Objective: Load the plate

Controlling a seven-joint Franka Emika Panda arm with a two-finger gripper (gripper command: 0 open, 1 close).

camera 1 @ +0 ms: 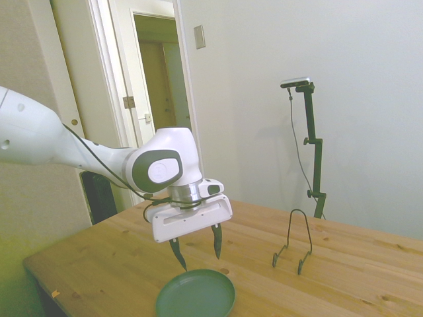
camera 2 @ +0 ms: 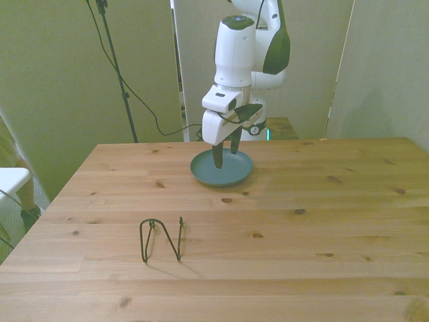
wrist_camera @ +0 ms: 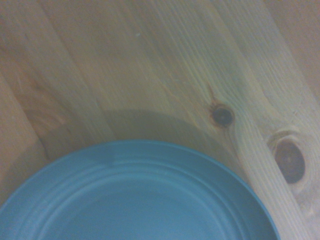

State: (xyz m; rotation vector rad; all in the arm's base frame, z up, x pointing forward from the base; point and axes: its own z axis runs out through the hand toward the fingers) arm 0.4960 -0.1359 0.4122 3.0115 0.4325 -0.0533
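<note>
Pale plain wall [camera 1: 330, 59] with a small grey plate [camera 1: 199, 36] by an open white-framed doorway [camera 1: 162, 92] onto a dim hall. Knotty pine bench [camera 2: 281, 221]. Front view: beige panels [camera 2: 60, 67] behind, black tripod [camera 2: 115, 64] with trailing cable at the front view's left. Even, soft light.

The round matte dinner plate [camera 2: 222, 168] is plain dark teal-green, bluer in the wrist view [wrist_camera: 135, 200]. The wooden table [camera 2: 301, 221] is pale honey pine, striped with grain and dotted with dark knots. The thin wire stand [camera 2: 161, 239] is black. The arm's gripper [camera 2: 225, 155] is white with dark fingers.
</note>
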